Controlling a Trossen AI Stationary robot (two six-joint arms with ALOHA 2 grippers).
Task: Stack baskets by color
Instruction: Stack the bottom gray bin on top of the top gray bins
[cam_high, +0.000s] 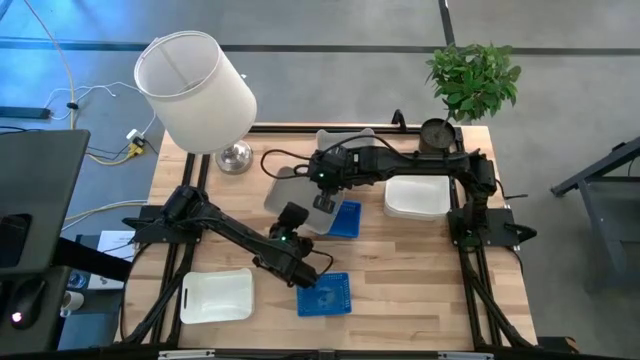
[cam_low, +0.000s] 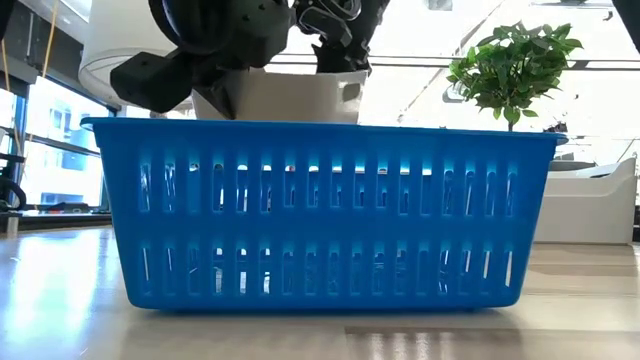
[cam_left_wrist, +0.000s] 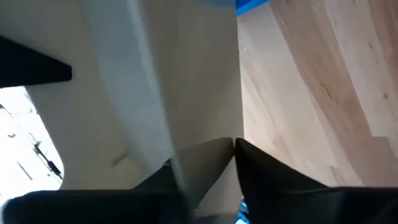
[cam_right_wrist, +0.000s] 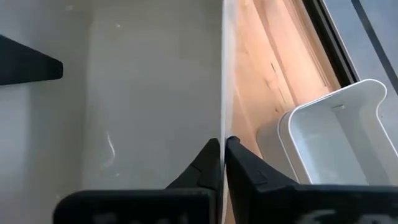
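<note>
Right gripper (cam_right_wrist: 222, 163) pinches the grey basket's (cam_right_wrist: 149, 93) rim, basket hanging tilted.

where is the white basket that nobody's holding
In the high view, one white basket sits at the table's near left corner, left of a blue basket.

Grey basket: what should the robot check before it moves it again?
1. Right gripper pinched shut on the grey basket wall: ok.
2. Left gripper free of the grey basket: cannot tell; the wall sits right at it.
3. Grey basket lifted off the table: cannot tell.
4. Front blue basket standing flat: ok.
5. White baskets and the single white basket lying away from both grippers: ok.
6. Lampshade off at the back corner, away from the arms: ok.
</note>
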